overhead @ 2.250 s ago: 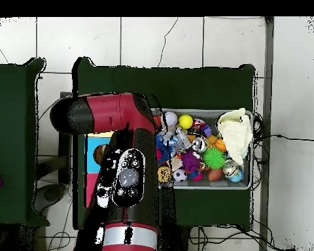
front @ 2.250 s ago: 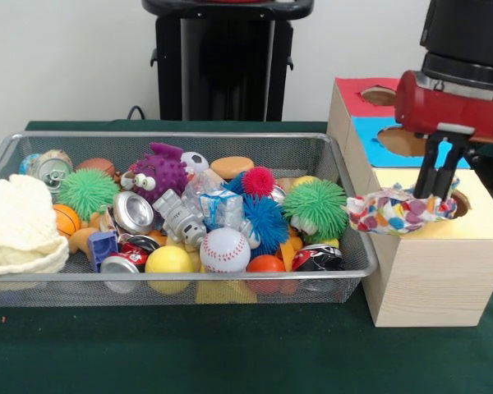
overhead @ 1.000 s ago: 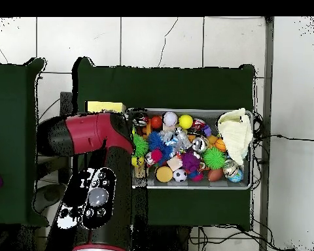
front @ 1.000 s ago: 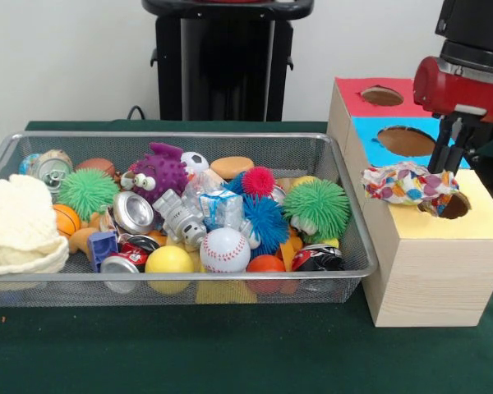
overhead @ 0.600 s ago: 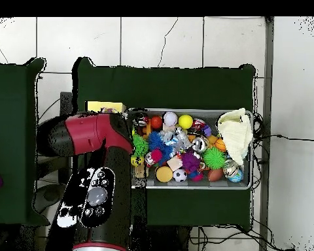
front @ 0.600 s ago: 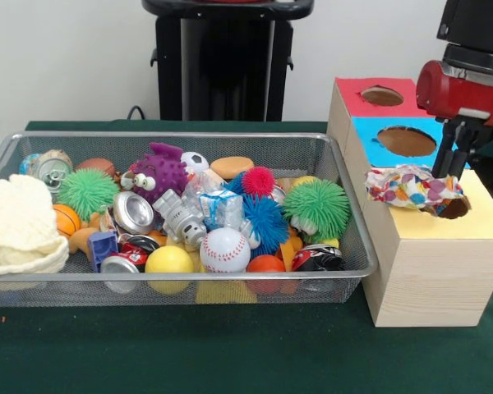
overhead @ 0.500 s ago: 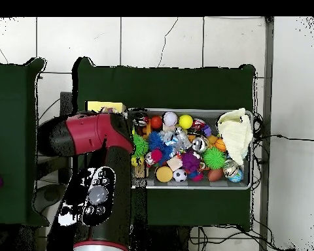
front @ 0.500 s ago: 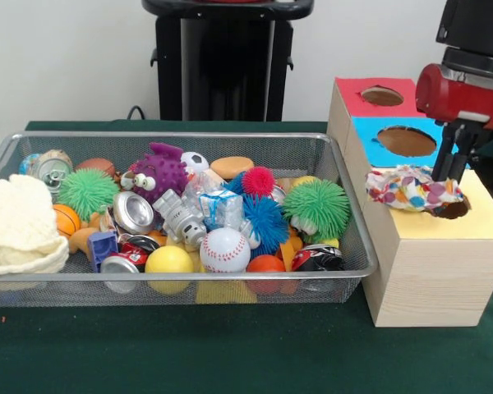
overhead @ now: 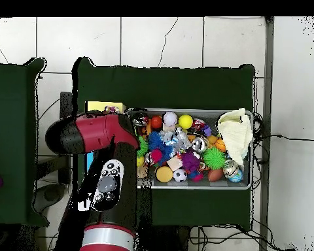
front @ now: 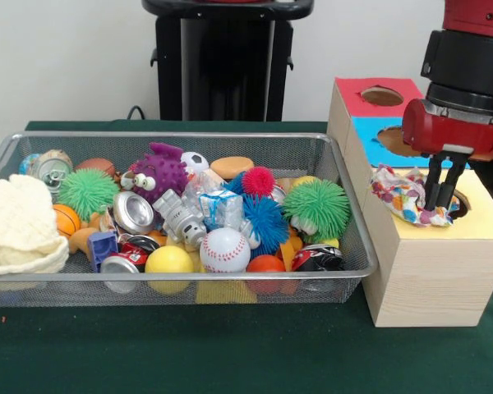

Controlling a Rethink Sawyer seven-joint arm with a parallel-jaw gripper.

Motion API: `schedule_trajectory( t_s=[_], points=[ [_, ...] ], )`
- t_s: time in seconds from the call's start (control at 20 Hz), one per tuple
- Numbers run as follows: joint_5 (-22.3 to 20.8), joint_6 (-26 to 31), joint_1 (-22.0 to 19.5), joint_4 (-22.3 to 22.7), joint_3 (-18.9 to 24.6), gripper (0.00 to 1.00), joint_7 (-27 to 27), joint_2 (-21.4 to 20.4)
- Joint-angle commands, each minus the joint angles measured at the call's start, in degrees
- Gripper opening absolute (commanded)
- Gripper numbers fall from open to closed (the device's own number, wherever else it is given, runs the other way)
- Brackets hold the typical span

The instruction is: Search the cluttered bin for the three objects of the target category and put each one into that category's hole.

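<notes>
A polka-dot cloth [front: 404, 199] lies bunched on the yellow top of the wooden box [front: 431, 275], at the left rim of that section's hole [front: 461, 205]. My gripper [front: 440, 203] comes down at a slight tilt into the cloth's right end, its two black fingers [front: 433, 179] close together and pinching the fabric. In the overhead view the red arm [overhead: 101, 140] covers the box and hides the gripper. A cream knitted cloth [front: 16, 223] lies at the left end of the wire bin [front: 181, 138].
The bin holds several balls, spiky toys, crushed cans and small figures. Behind the yellow section the box has a blue top with a hole [front: 398, 139] and a red top with a hole [front: 381, 96]. Green cloth covers the table [front: 230, 353].
The gripper carried the cloth onto the yellow top and kept its fingers in it. Now it has come down and left, with its fingers in the cloth's right end, and the cloth is more bunched.
</notes>
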Motion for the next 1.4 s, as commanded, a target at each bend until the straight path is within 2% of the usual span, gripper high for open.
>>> schedule_trajectory(
  t_s=[0.05,0.3,0.7,0.9,1.1,1.4],
  points=[
    [0.5,0.8,-3.7,7.4,6.8,0.0,5.2,4.2],
    [0.0,3.5,-3.6,7.5,6.8,0.0,4.4,4.3],
    [-1.1,3.9,-1.7,8.2,5.4,0.0,5.2,5.1],
    [-2.1,1.1,-2.1,8.5,6.0,0.0,4.7,6.6],
    [-2.6,1.0,-2.2,8.5,6.4,0.0,3.7,7.0],
    [-1.8,8.0,-1.6,7.8,6.0,0.0,2.5,4.9]
  ],
)
